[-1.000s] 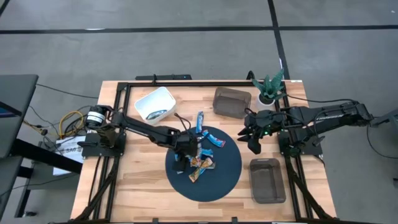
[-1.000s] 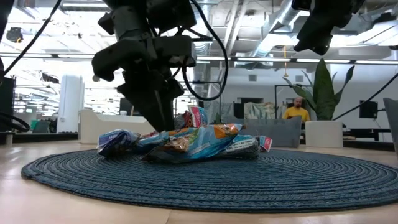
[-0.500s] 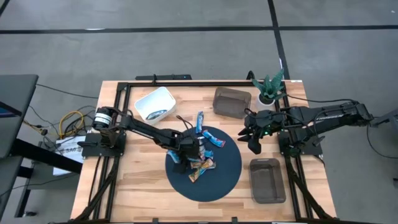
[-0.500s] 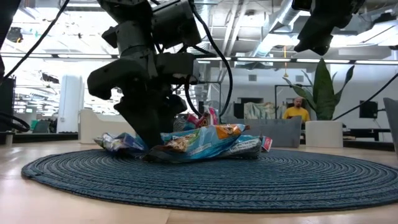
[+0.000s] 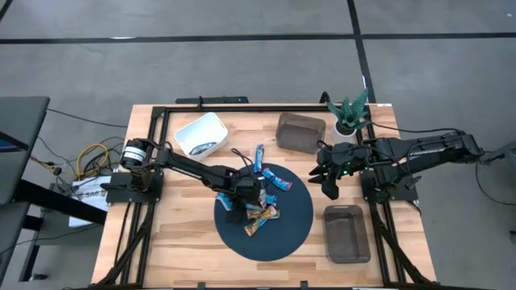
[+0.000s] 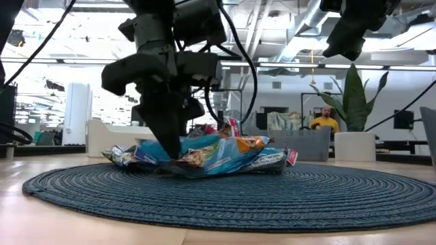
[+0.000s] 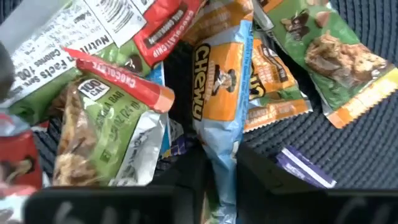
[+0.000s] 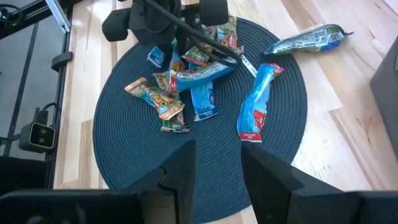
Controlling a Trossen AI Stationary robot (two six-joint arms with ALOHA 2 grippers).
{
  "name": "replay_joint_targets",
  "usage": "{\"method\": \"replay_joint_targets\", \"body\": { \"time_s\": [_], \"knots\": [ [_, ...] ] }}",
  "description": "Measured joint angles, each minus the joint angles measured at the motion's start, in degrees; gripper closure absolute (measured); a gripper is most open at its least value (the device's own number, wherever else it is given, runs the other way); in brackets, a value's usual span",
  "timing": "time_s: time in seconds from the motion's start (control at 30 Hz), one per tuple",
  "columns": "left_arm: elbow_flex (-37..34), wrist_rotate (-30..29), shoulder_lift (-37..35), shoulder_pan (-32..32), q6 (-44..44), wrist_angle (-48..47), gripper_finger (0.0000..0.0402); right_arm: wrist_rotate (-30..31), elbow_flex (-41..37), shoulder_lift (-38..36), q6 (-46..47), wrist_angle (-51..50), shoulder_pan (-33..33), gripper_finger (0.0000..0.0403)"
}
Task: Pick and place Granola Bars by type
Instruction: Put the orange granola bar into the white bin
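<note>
The left gripper [image 5: 246, 196] is down on the round dark woven mat [image 5: 294, 234] in the middle of the wooden bench [image 5: 189, 242], its fingers [image 7: 264, 177] spread to either side of a blue-and-orange granola bar [image 7: 217, 124] in the heap — the bar runs between them, though whether they press it cannot be told. Seen from bench height, the left arm's tip sinks into the left end of the pile of Granola Bars [image 6: 211, 153], which lies low and crumpled on the mat. Close around the gripper sit green-and-red wrapped bars [image 7: 106, 124] and orange-and-green ones [image 7: 317, 56], overlapping one another. Farther out on the mat lie two blue bars [image 8: 256, 102], and another bar [image 8: 308, 38] rests just off the mat's edge on the bare wood. The right gripper [image 5: 329, 184] hangs in the air beside the mat's right edge, fingers [image 8: 183, 171] apart and holding nothing. A white bin [image 5: 200, 134] stands at the back left with something bluish inside it; one dark bin [image 5: 300, 131] sits at the back centre and another [image 5: 347, 234] at the front right — a small potted plant [image 5: 350, 113] stands at the back right corner.
</note>
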Motion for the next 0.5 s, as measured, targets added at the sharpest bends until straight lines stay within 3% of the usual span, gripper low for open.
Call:
{"method": "replay_joint_targets", "body": {
  "time_s": [0.13, 0.27, 0.5],
  "knots": [
    [3.10, 0.57, 0.00, 0.90, 0.07, -6.37, 0.0381, 0.00, 0.01, 0.00, -0.38, 0.01, 0.00, 0.0284],
    [3.98, 1.37, -1.08, 2.73, -1.28, -11.67, 0.0379, 0.00, 0.00, 0.00, -0.65, 0.00, 0.00, 0.0284],
    [3.80, -1.87, -9.82, 6.56, -6.71, -15.59, 0.0373, 0.04, 0.00, 0.00, -2.80, -0.42, 0.00, 0.0284]
  ]
}}
